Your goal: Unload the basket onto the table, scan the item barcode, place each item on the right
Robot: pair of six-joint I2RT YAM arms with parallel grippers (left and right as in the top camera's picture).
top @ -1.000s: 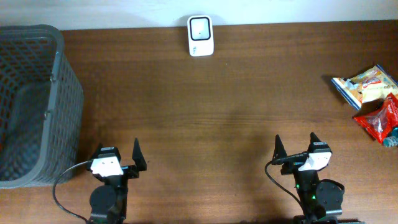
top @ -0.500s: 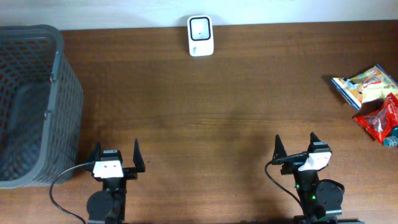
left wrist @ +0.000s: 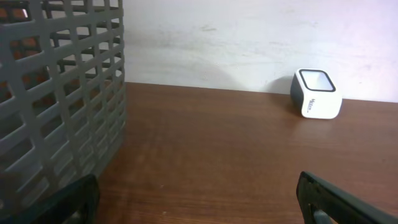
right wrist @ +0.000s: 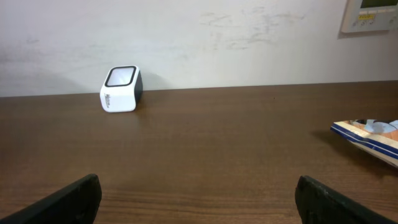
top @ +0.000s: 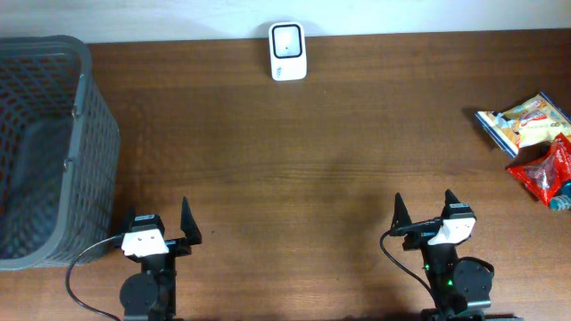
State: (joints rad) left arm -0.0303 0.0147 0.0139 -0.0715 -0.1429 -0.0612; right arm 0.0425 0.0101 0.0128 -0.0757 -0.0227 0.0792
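Note:
The white barcode scanner [top: 288,51] stands at the table's far edge against the wall, also seen in the left wrist view [left wrist: 317,93] and the right wrist view [right wrist: 121,88]. Two snack packets lie at the far right: a blue-and-yellow one [top: 526,123] [right wrist: 370,137] and a red one [top: 546,169]. My left gripper [top: 159,218] [left wrist: 199,205] is open and empty near the front edge, beside the basket. My right gripper [top: 425,207] [right wrist: 199,199] is open and empty at the front right, well short of the packets.
A tall grey mesh basket [top: 96,152] [left wrist: 56,93] fills the left end of the table, close to my left gripper. Bare brown tabletop [top: 294,169] lies between both grippers and the scanner. A pale wall runs behind the table.
My left gripper has shifted and turned to the left, closer to the basket. The right arm, scanner and packets have not moved.

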